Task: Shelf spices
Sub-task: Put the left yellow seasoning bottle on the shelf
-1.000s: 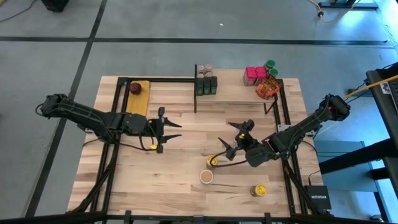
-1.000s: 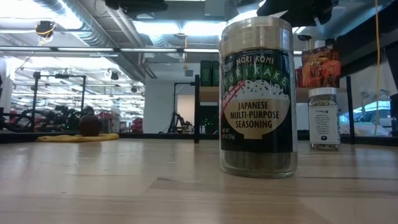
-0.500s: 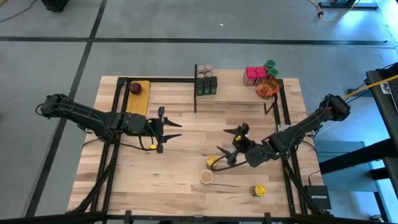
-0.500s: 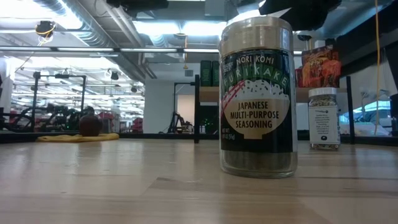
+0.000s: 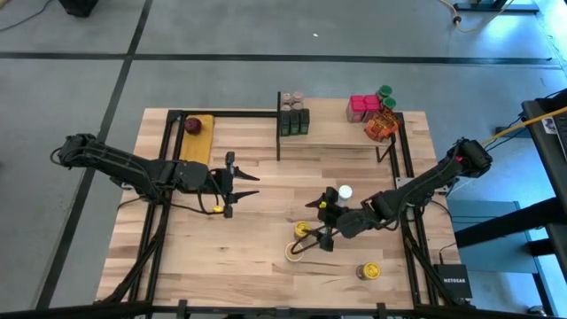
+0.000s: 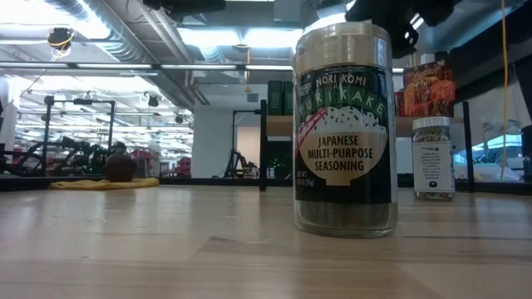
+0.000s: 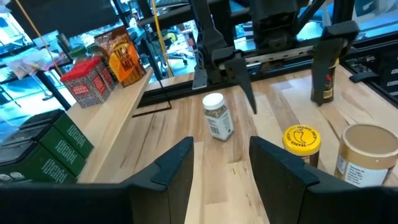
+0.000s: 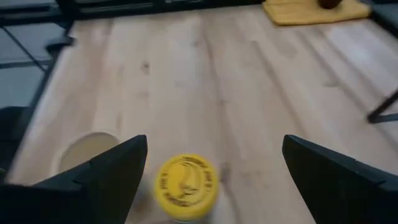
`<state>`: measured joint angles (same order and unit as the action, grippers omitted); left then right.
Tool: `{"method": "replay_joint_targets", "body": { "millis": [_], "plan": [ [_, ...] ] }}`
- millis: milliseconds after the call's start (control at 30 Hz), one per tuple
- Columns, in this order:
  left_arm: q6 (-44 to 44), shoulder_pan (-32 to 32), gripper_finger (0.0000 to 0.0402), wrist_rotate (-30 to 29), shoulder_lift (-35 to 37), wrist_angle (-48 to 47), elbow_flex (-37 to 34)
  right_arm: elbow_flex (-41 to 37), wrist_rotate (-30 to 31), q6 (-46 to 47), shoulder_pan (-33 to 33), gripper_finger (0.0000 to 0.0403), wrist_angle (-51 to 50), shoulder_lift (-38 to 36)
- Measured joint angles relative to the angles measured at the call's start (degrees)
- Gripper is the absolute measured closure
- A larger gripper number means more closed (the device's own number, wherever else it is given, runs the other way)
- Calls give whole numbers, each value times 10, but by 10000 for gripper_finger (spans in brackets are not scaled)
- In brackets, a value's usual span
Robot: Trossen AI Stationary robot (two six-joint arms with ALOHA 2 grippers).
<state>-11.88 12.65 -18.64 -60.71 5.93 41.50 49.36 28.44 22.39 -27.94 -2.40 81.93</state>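
A yellow-lid jar (image 5: 303,229) stands upright on the tabletop below the fingers of my open right gripper (image 8: 214,146), which do not touch it. Beside it stand a tan-lid jar (image 5: 293,252) and a white-lid jar (image 5: 345,192). Another yellow-lid jar (image 5: 368,270) stands near the front edge. The shelf (image 5: 341,135) at the far side carries dark tins (image 5: 294,122), red boxes (image 5: 361,107), green-lid jars (image 5: 384,93) and an orange packet (image 5: 381,126). My left gripper (image 7: 221,168) hovers open at the table's left with nothing between its fingers.
A dark red round thing on a yellow pad (image 5: 194,125) lies at the far left corner. Black frame bars (image 5: 277,133) run along the shelf and the table's sides. The tan-lid jar (image 6: 345,133) stands close before the low camera, the white-lid jar (image 6: 433,158) behind it.
My right gripper has swung toward the table's near edge and down, its fingers still in the air above the yellow-lid jar. The white-lid jar it stood over now shows. The jars have not moved.
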Motion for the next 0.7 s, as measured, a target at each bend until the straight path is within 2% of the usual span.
{"method": "replay_joint_targets", "body": {
  "millis": [433, 633, 700],
  "plan": [
    [-3, 1, 251, 0, 0, -5, 0, 5, -29, 28, 15, 23, -1, 42],
    [0, 1, 251, 0, 0, -5, 0, 5, -97, 27, 42, 23, 29, 43],
    [1, 1, 251, 0, 0, -5, 0, 5, -102, 20, 41, 23, 32, 43]
  ]
}}
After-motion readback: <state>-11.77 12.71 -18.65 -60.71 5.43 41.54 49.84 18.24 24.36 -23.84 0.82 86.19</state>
